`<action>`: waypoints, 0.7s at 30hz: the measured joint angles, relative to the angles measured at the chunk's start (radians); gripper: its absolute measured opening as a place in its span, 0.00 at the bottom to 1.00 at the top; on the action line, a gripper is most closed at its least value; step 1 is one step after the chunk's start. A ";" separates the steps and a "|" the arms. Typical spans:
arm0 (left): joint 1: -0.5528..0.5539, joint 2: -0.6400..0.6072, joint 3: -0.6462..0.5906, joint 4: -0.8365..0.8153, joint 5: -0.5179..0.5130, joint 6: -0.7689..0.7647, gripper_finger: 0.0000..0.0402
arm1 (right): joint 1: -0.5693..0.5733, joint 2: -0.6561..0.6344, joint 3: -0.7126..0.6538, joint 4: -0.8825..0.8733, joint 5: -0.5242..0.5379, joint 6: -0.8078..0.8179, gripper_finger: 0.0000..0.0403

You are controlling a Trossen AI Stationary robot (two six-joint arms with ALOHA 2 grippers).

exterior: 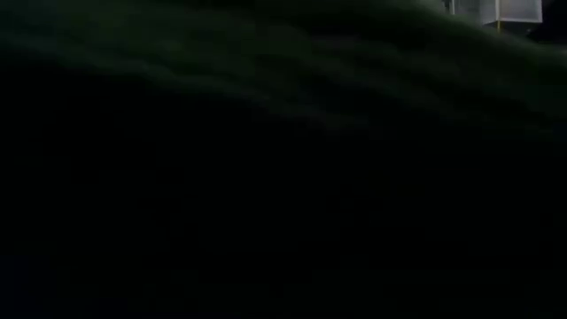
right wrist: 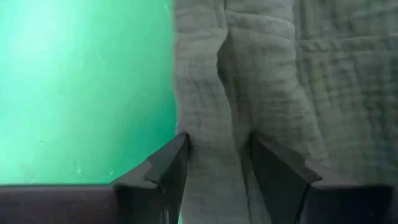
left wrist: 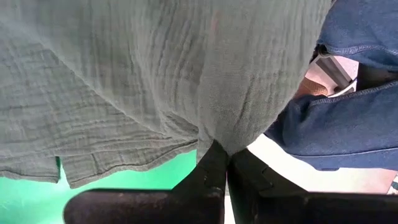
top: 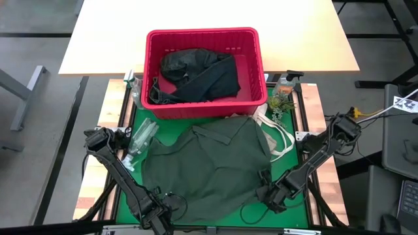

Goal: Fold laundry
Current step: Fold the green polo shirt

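**Operator:** Currently I have the olive-green buttoned shirt spread over the green mat in the lower centre of the high view, collar toward the red slatted basket, hem toward the bottom edge. The black garments lie inside that basket, not yet handled.

**Observer:** State of each gripper?

**Operator:** The left gripper is clamped shut on a pinch of the shirt's fabric; in its wrist view the cloth gathers to a point where the two fingers meet. In the high view it sits at the lower left, at the shirt's bottom-left corner. The right gripper stands with its fingers apart, and a vertical ridge of the shirt's edge runs between them. I judge it has not closed on the cloth.

**Observer:** Which relation governs the next move?

**Operator:** The shirt's long axis runs from the bottom of the high view up to the basket. Both grippers sit at the hem end, one at each lower corner, right gripper at the lower right. The fabric lies directly ahead of the right fingers, with bare mat on one side of them.

**Observer:** Nearer arm?

**Operator:** Neither; each covers its own corner. My judgement: the right needs to close on that edge before any lift toward the collar.

**Observer:** Low view?

**Operator:** Covered by dark green cloth; unusable for placement.
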 joint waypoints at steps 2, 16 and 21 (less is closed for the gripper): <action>0.000 0.000 0.000 0.000 -0.009 0.000 0.00 | 0.000 0.021 0.002 0.000 -0.008 -0.001 0.44; 0.000 0.000 0.000 0.006 -0.014 -0.001 0.00 | -0.001 0.041 0.003 0.003 -0.056 -0.015 0.17; 0.000 0.000 0.000 0.027 0.031 -0.011 0.00 | 0.000 0.038 0.075 -0.032 -0.212 -0.021 0.05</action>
